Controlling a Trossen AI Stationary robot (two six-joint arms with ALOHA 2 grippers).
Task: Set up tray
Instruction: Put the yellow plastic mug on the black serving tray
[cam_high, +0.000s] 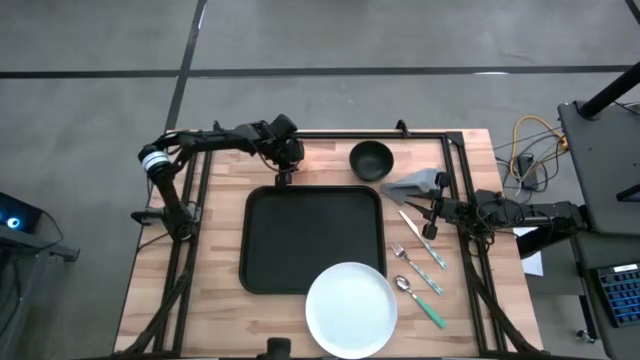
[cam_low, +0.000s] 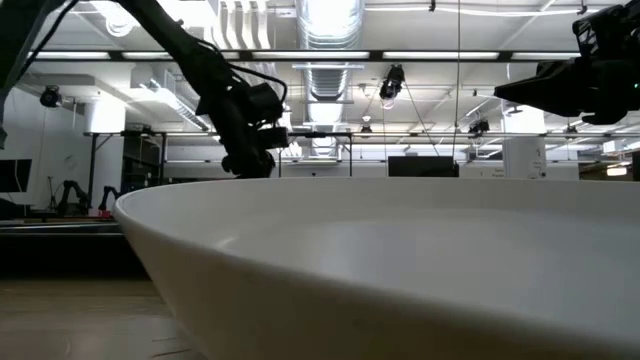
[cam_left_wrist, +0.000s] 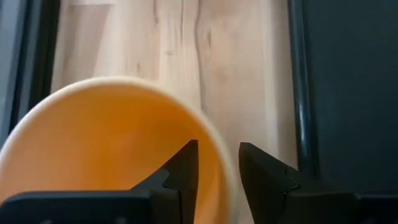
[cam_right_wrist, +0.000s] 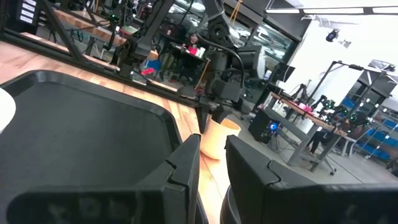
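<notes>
The tray (cam_high: 312, 238) lies flat at the middle of the desk (cam_high: 215, 290), empty, with the white plate (cam_high: 351, 309) overlapping its near right corner. A black bowl (cam_high: 371, 159) sits just beyond its far right corner; a grey cloth (cam_high: 417, 182) and cutlery, a fork (cam_high: 417, 269) among them, lie along its right side. At the far edge, just past the tray's far rim, my left pincer (cam_high: 283, 176) straddles the rim of an orange cup (cam_left_wrist: 112, 149), one finger inside the wall and one outside, jaws closing but not yet clamped. The cup stands upright on bare wood beside the tray. My right pincer (cam_high: 432, 209) waits right of the tray near the cloth, jaws nearly together, nothing in them. I judge the step in hand to be gripping the cup. To do it well I should close squarely on the wall, lift straight up so the base clears the tray's rim, then carry it over and set it down level.
</notes>
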